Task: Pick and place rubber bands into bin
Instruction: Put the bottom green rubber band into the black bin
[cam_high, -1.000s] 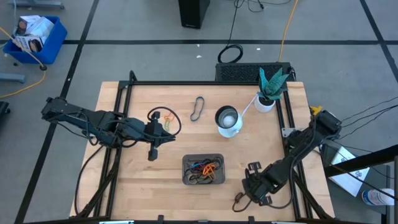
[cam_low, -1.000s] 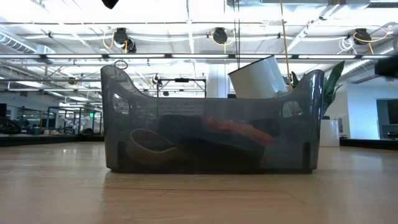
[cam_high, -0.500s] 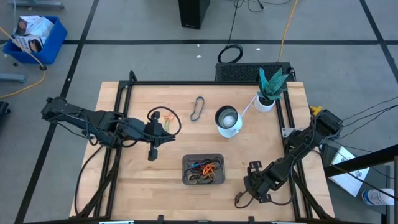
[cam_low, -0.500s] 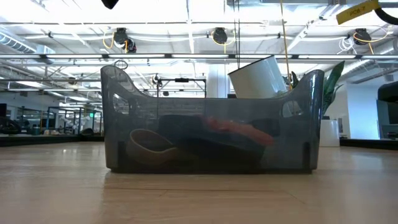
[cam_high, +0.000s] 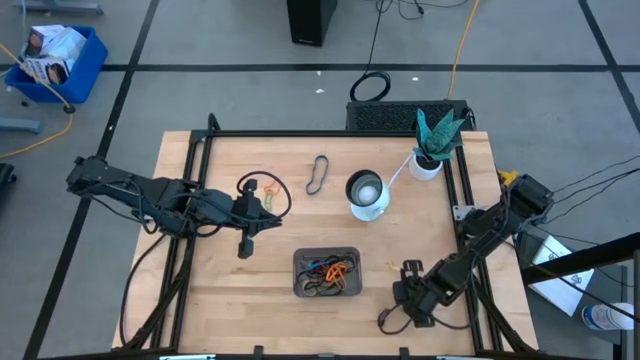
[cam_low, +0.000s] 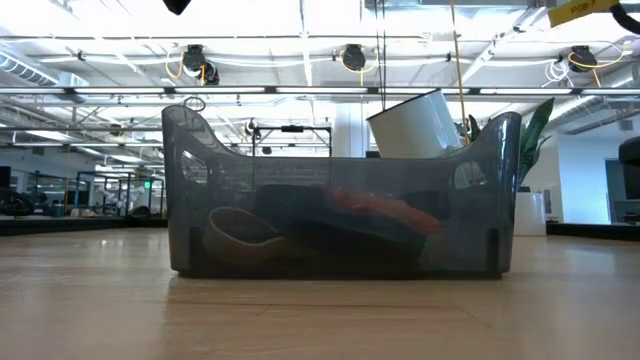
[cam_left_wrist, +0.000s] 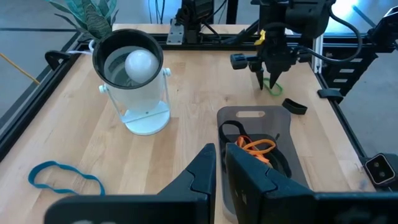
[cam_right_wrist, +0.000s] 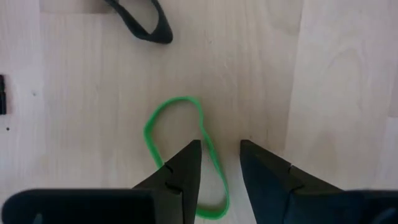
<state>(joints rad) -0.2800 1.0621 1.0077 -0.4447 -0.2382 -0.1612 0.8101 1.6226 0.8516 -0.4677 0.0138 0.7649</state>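
My right gripper (cam_right_wrist: 217, 163) is open, pointing down at the table's near right over a green rubber band (cam_right_wrist: 179, 146) that lies flat. One strand runs between the fingers and the other passes under one finger; I cannot tell if they touch it. It also shows in the left wrist view (cam_left_wrist: 266, 79). A black band (cam_right_wrist: 142, 20) lies beside it. The dark grey bin (cam_high: 327, 273) holds several bands, orange among them. My left gripper (cam_left_wrist: 220, 167) is shut and empty above the table's left middle (cam_high: 258, 222). A blue band (cam_left_wrist: 65, 177) lies on the wood.
A white-and-silver cup (cam_high: 366, 194) stands behind the bin, a plant in a white pot (cam_high: 430, 150) at the far right. A dark metal frame (cam_high: 190, 200) runs along the table's edges. Bare wood lies between the bin and my right gripper.
My right gripper has come down a little, staying low over the green band.
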